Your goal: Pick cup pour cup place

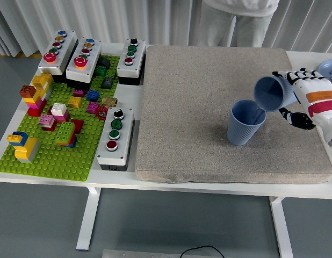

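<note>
— Right now, over at the right: right hand (pixel 304 97) reaching in from the right edge, fingers wrapped round a tilted blue cup (pixel 273 93).

— Tilted which way?

— Mouth turned left and down, hanging over the rim of the standing blue cup (pixel 245 123). Thin stream visible between the two, dropping into the standing one. White knuckles uppermost, black fingertips (pixel 300 119) showing below the wrist.

— And the standing cup?

— Upright on the grey mat (pixel 209 107), right of the mat's middle, nearer the near edge than the far one.

— Left hand?

— Not visible anywhere.

— Room around the cups?

— Plenty to the left: bare mat all the way to its left edge. Bare mat toward the far side too. Less on the right, with the mat's right edge close under the wrist and a pale blue dish (pixel 328 69) at the far right corner of the white table (pixel 311 189).

— Clutter elsewhere?

— Well apart, at the left: green baseplate (pixel 53 158) with coloured bricks, three button boxes (pixel 88 59) along its far side, a fourth button box (pixel 115 137) just beside the mat's left edge. Person (pixel 238 19) standing at the far side, hands out of view.
</note>
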